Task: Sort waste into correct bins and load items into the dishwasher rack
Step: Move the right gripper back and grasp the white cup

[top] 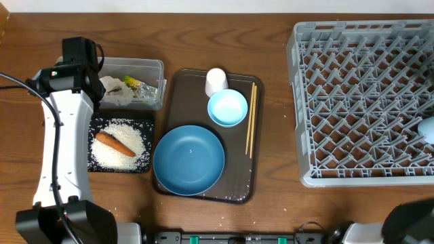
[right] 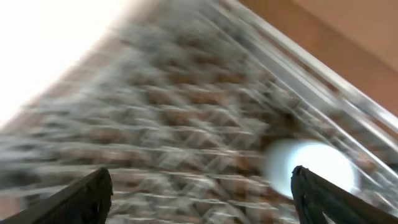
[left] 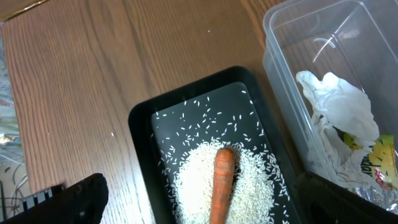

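- Here, the left end effector (left: pixel 202 193) hangs open over the shallow black tray (left: pixel 140 124), its two dark fingers wide apart with nothing between them.
- Just below it, the orange carrot (left: pixel 222 180) lies on a heap of loose white rice (left: pixel 255 186) in that tray, with stray grains scattered across the tray floor.
- Beside the tray stands the clear plastic tub (left: pixel 280 56), which holds crumpled white paper wrappers (left: pixel 339 102) and a yellow-green packet (left: pixel 379 162).
- The right end effector (right: pixel 202 196) is open too, with its fingers spread and empty; its wrist view is heavily blurred.
- It hangs over the grey dishwasher rack (top: pixel 366 102), where a white cup (right: pixel 311 165) sits near the rack's right edge.
- Between the bins and the rack, a dark brown serving tray (top: pixel 237 169) rests on the desk (top: pixel 278 135).
- On it sit the large blue plate (top: pixel 188 160), the light-blue bowl (top: pixel 227 108), a second white cup (top: pixel 215 81) just beside the bowl, and the wooden chopsticks (top: pixel 251 118) along the tray's right side.
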Robot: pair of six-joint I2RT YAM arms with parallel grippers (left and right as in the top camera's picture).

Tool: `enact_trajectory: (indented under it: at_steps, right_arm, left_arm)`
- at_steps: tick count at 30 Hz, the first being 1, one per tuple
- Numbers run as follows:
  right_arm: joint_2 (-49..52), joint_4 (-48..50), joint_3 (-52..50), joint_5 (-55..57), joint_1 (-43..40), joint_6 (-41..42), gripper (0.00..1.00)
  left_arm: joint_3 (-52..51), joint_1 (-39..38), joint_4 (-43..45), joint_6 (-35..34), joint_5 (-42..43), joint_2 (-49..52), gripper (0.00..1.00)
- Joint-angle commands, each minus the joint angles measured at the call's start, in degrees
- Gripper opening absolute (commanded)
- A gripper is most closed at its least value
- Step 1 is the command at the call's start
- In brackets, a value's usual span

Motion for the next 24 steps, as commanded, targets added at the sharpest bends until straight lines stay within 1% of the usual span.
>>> enact_trajectory:
  at_steps: [1,5,9,13,17,24]
  right_arm:
    - [-2.82,2.29,0.76,-8.68,7.98,1.64,0.89]
    - [-2.23,6.91,0.76,-11.26,21.53,1.62,0.88]
    - [2.12,11.37,0.76,-8.37,35.74,1.60,0.89]
    - [8.57,15.72,0.76,-4.35,46.36,1.62,0.91]
    - [16.76,21.16,0.76,-2.40,54.34,1.84,0.93]
    - [26.03,27.47,0.76,0.66,60.85,1.90,0.98]
  left_arm:
    - [0.04,0.04,-0.15,-0.50,-1.29,0.17,0.98]
    - [0.04,0.04,-0.15,-0.50,-1.29,0.17,0.99]
    - [0.04,0.04,-0.15,-0.50,-1.29,0.17,0.98]
    - [0.04,0.04,-0.15,-0.50,-1.27,0.17,0.98]
    - [0.04,0.04,-0.15,-0.50,-1.29,0.17,0.98]
    - [0.04,0.04,-0.15,-0.50,-1.29,0.17,0.99]
